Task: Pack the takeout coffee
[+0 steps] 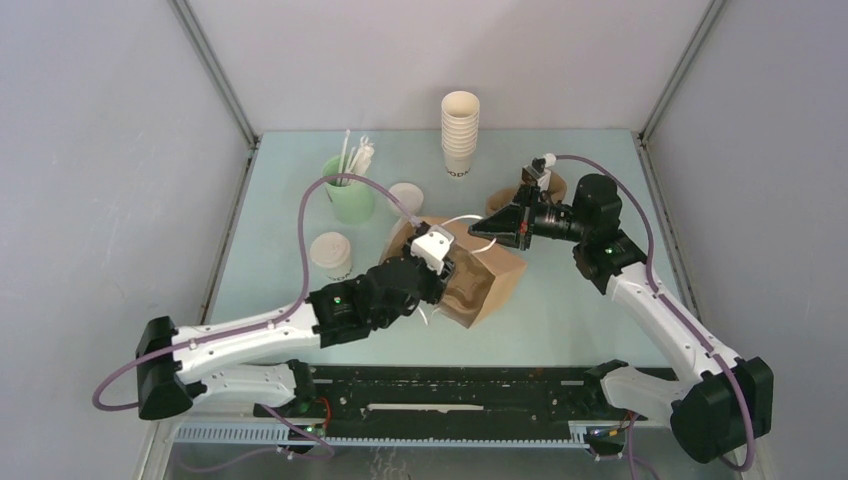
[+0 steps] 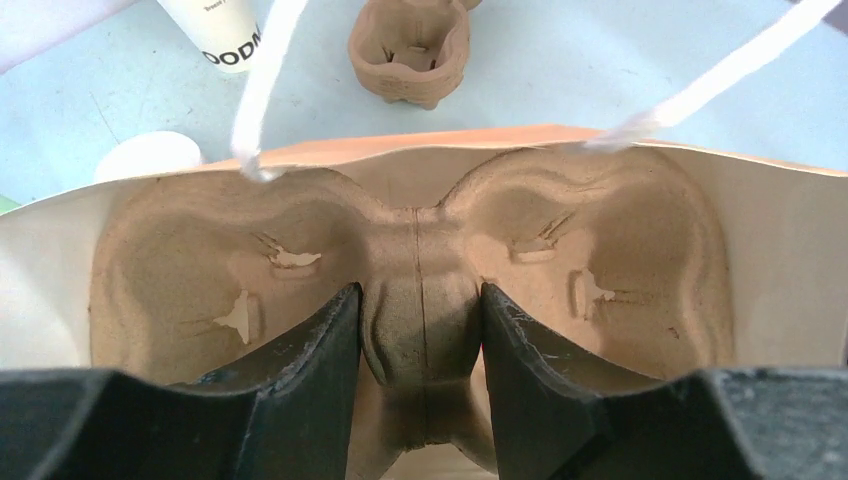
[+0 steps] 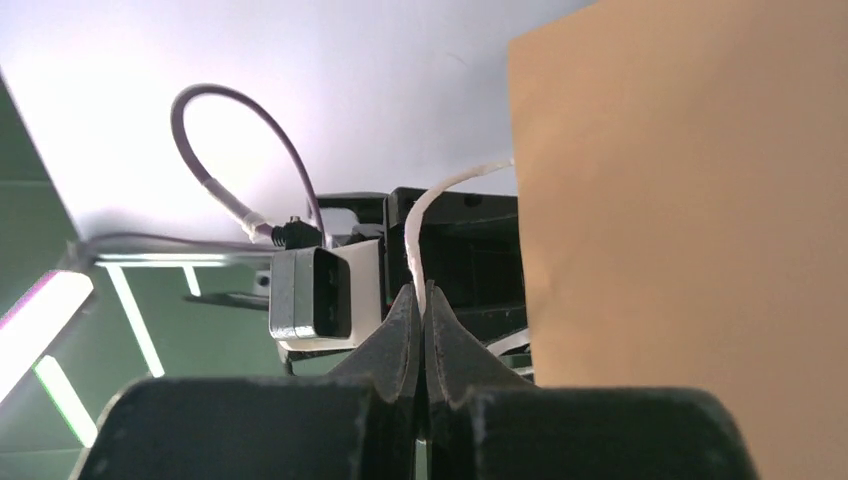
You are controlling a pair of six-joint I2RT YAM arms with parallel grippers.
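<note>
The takeout coffee (image 1: 332, 255), a small white lidded cup with dark lettering, stands on the table left of the brown paper bag (image 1: 490, 285). My left gripper (image 1: 452, 272) reaches into the bag's mouth. In the left wrist view this gripper (image 2: 420, 300) is shut on the centre ridge of a brown pulp cup carrier (image 2: 600, 250) that sits inside the bag. My right gripper (image 1: 492, 226) is above the bag's far edge. In the right wrist view it (image 3: 421, 300) is shut on the bag's white handle (image 3: 425, 225), beside the bag's wall (image 3: 680, 240).
A stack of lidless white cups (image 1: 460, 132) stands at the back. A mint-green cup with straws (image 1: 350, 195) is at the back left, with another white lid (image 1: 405, 197) beside it. A second pulp carrier (image 2: 410, 50) lies behind the bag.
</note>
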